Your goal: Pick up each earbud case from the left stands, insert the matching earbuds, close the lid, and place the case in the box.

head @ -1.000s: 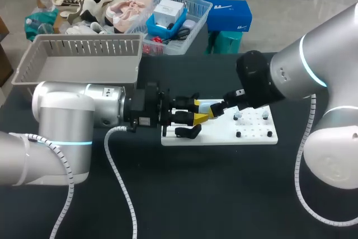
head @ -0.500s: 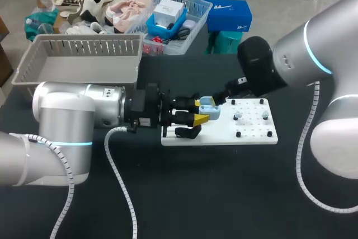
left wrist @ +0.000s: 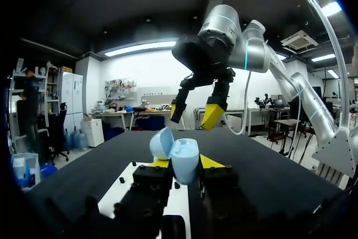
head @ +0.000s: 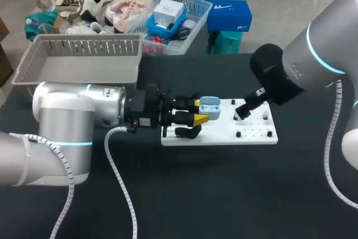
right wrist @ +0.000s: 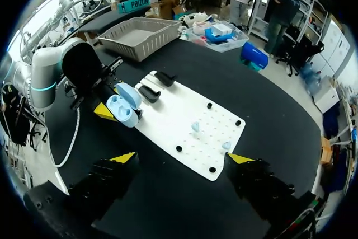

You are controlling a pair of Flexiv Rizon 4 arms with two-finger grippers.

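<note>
My left gripper (head: 199, 111) is shut on a light blue earbud case (head: 210, 108), held level over the left part of the white board (head: 224, 135). The case (left wrist: 183, 159) sits between the yellow tips with its lid (left wrist: 162, 143) swung open. My right gripper (head: 243, 110) hangs open above the board's right part, apart from the case, and nothing lies between its fingers (right wrist: 182, 158). Two small light blue earbuds (right wrist: 196, 126) (right wrist: 226, 145) sit on the board (right wrist: 168, 121) under it. The grey box (head: 78, 60) stands at the table's far left.
Black stands (head: 187, 131) (right wrist: 164, 78) sit at the board's left end, beside my left gripper. Several short black pegs (right wrist: 209, 105) rise from the board's right part. Bare black tabletop lies in front of the board.
My right gripper has drawn back from the case and moved right, over the earbuds. The case's lid now shows open. My left arm has kept still.
</note>
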